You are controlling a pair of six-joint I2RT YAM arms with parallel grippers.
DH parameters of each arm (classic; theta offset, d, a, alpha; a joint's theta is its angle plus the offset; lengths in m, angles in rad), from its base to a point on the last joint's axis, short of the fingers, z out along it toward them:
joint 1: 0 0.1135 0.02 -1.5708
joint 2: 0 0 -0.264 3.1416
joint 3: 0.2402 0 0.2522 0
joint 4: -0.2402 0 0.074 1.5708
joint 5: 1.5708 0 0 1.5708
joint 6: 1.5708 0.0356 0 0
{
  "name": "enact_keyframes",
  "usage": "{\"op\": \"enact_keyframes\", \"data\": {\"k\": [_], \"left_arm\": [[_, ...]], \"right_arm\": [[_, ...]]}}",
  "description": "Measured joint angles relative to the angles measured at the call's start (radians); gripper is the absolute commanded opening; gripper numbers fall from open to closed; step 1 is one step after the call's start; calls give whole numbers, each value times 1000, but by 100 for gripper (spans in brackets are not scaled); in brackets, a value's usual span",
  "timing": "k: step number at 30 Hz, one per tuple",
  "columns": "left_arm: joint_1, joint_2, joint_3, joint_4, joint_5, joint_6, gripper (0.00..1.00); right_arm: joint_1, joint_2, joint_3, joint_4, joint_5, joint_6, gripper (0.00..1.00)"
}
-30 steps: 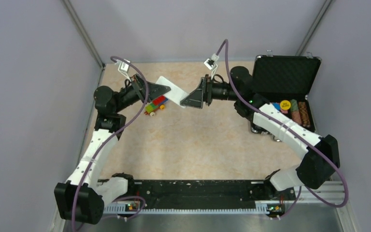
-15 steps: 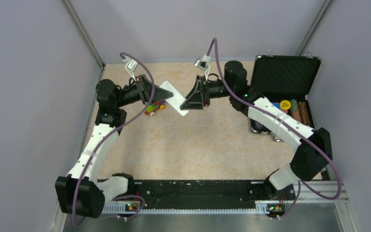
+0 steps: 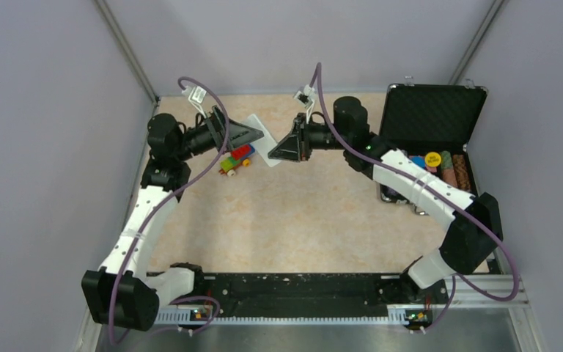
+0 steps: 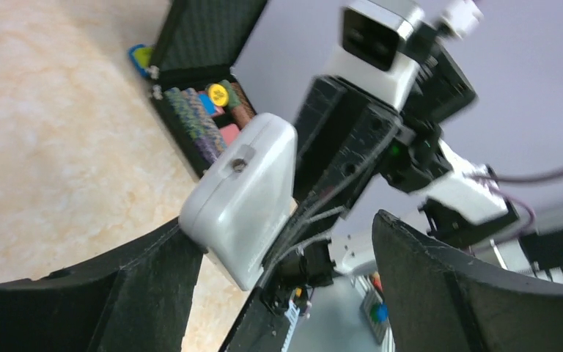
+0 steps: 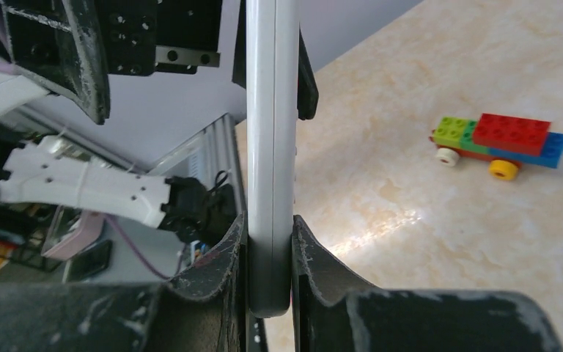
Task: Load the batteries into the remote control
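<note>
The right gripper (image 5: 267,227) pinches the remote control (image 5: 271,132) up in the air; the left gripper (image 4: 282,224) is wide open, squeezing nothing; no batteries show; I think loading is not yet begun.

There is one remote control (image 3: 258,139), one toy-brick train (image 3: 236,160), one open black case (image 3: 429,117) and one tabletop (image 3: 300,220). Two arms each carry one gripper: the left gripper (image 4: 282,227) and the right gripper (image 5: 270,235). The case shows one yellow disc (image 3: 432,158) among stacks too small to count
</note>
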Motion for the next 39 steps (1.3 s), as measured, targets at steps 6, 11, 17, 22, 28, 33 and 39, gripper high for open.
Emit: {"op": "enact_keyframes", "data": {"k": [6, 11, 17, 22, 28, 33, 39], "left_arm": [[-3, -34, -6, -142, -235, 8, 88], [-7, -47, -28, -196, -401, -5, 77], [-32, -47, -49, -213, -520, -13, 77], [-47, -53, -78, -245, -566, -3, 80], [-72, -52, -79, -280, -585, 22, 63], [-82, -37, -79, -278, -584, 38, 41], [-80, -18, -77, -282, -583, 48, 0]], "right_arm": [[103, -6, 0, -27, 285, -100, 2], [202, -6, -6, -51, 478, -193, 2], [262, -3, -5, -99, 655, -268, 3], [280, 16, 3, -135, 752, -301, 3], [284, 27, 3, -152, 797, -310, 4], [284, 38, 11, -160, 807, -306, 6], [284, 57, 28, -181, 814, -280, 46]]}}
